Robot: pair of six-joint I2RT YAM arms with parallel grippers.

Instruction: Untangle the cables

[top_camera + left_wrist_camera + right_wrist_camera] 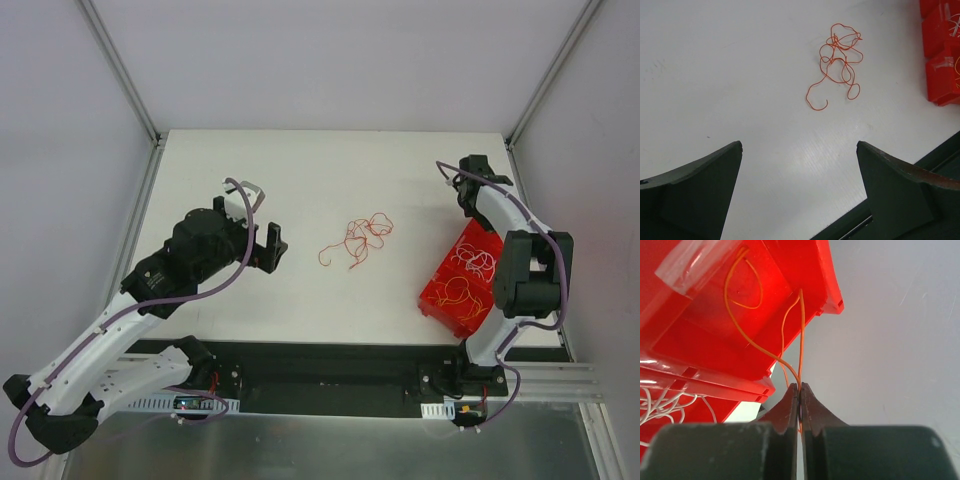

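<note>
Pinched together with no gap showing, the right gripper (800, 390) has a single yellow-orange cable (802, 340) caught between its fingertips. From the jaws the strand climbs over the near lip of the red bin (827, 290) and loops into one of its compartments. A neighbouring compartment, to the left in the wrist view, holds whitish cables (665, 405) in a loose heap.

On the left, the left gripper (799, 145) hangs wide open above the table (715, 75) with nothing in it. The red-orange tangle (836, 47) lies ahead of it at mid-table, well apart from the bin.

My reading is that cables are being sorted by colour into the bin. Whether the held strand is going in or coming out, I cannot tell. The knot on the table looks like the work left. It calls for a fine pinch on one loose end, with the rest held down while that end is drawn free.
</note>
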